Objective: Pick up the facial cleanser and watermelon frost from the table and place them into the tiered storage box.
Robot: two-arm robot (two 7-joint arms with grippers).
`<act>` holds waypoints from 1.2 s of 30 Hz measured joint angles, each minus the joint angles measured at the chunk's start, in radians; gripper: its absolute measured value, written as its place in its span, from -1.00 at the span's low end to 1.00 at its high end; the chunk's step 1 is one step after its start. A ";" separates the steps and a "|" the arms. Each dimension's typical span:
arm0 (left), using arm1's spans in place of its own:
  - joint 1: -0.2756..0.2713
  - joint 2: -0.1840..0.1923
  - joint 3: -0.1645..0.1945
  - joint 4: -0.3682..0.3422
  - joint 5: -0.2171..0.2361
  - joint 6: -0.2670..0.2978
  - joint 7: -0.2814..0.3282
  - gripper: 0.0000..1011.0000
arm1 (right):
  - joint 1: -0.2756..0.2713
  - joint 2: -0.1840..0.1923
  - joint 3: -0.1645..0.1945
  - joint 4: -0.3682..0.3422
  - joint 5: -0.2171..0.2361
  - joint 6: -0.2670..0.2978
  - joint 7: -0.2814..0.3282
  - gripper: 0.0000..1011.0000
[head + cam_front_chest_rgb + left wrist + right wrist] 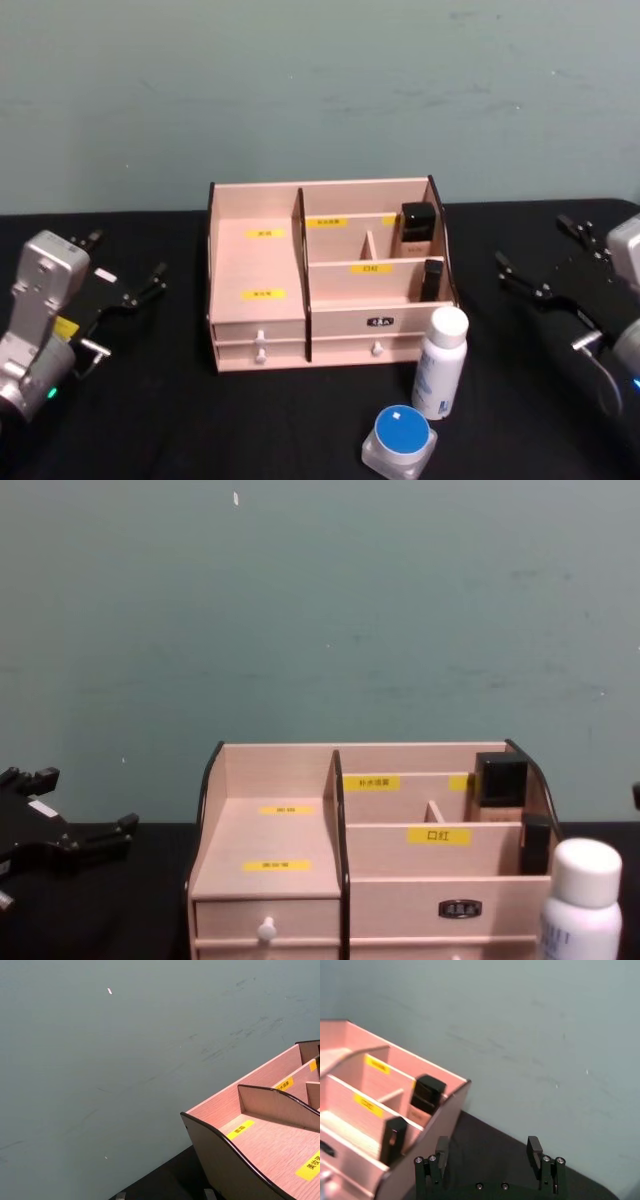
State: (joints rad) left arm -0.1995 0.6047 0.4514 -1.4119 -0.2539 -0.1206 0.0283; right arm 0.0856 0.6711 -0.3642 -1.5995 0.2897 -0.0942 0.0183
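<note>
— Nearest on the black counter point(150, 420)?
— Squat jar point(398, 440), flat blue lid facing up. Just behind, white bottle point(440, 362), upright, cap on top, before the right end of the box.
— Then?
— Wooden box point(258, 265), drawers facing forward. Left hand point(128, 258) and right hand point(535, 243) out to either side, both spread wide, holding nothing. Teal wall point(320, 90) behind.

A grey and black robot

The left arm point(45, 275) is a silver-grey block with a yellow sticker point(67, 327) and a tiny green light point(50, 393). The left gripper point(128, 255) is black. The right gripper point(487, 1147) is black too, with shiny round screws point(419, 1160).
</note>
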 joint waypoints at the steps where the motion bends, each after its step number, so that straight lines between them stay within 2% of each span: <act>1: 0.000 0.000 0.000 0.000 0.000 0.000 0.000 1.00 | -0.011 0.006 0.006 -0.017 0.002 0.000 0.002 0.98; 10: 0.000 0.000 0.000 0.000 0.000 0.000 0.000 1.00 | -0.170 0.077 0.091 -0.218 0.036 -0.007 0.020 0.98; 13: 0.000 0.000 0.000 0.000 0.000 0.000 0.000 1.00 | -0.219 0.093 0.108 -0.266 0.042 -0.009 0.028 0.98; 15: 0.000 0.000 0.000 0.000 0.000 0.000 0.000 1.00 | -0.232 0.097 0.113 -0.277 0.043 -0.010 0.030 0.98; 18: 0.000 0.000 0.000 0.000 0.000 0.000 0.000 1.00 | -0.289 0.111 0.133 -0.321 0.053 -0.020 0.044 0.98; 24: 0.000 0.000 0.000 0.000 0.000 0.000 0.000 1.00 | -0.350 0.122 0.149 -0.354 0.086 -0.029 0.087 0.98; 36: 0.000 0.000 0.000 0.000 0.000 0.000 0.000 1.00 | -0.388 0.115 0.163 -0.354 0.130 -0.037 0.163 0.98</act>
State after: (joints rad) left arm -0.1995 0.6047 0.4514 -1.4119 -0.2539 -0.1206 0.0283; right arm -0.3024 0.7861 -0.2010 -1.9533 0.4197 -0.1317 0.1809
